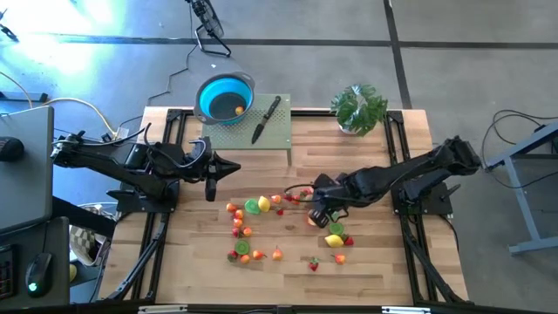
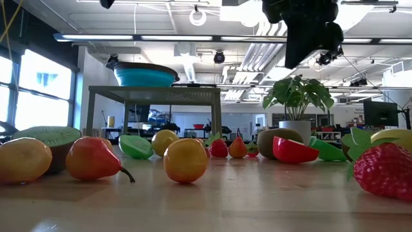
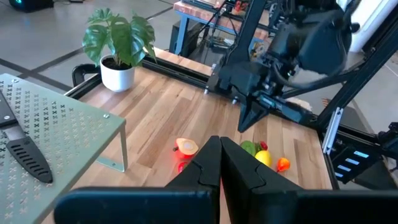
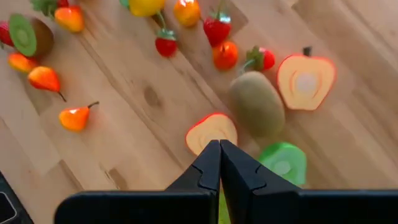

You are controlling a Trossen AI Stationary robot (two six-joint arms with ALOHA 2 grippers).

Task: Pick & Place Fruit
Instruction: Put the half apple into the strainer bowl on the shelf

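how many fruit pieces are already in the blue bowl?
1 visible: a small orange piece lying inside the blue bowl on the raised perforated stand at the table's far edge. The bowl's near wall may hide more.

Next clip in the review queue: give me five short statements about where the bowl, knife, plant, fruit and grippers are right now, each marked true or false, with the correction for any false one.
1. The blue bowl sits at the far end of the raised perforated shelf. True.
2. The bowl holds no fruit. False: one small orange piece lies inside it.
3. The black-handled knife lies on the shelf beside the bowl. True.
4. The right gripper is shut on a strawberry. False: its fingers are shut with nothing between them, above the scattered fruit.
5. The potted plant stands on the shelf. False: it stands on the wooden table, off the shelf's end.
6. The left gripper is shut and empty. True.
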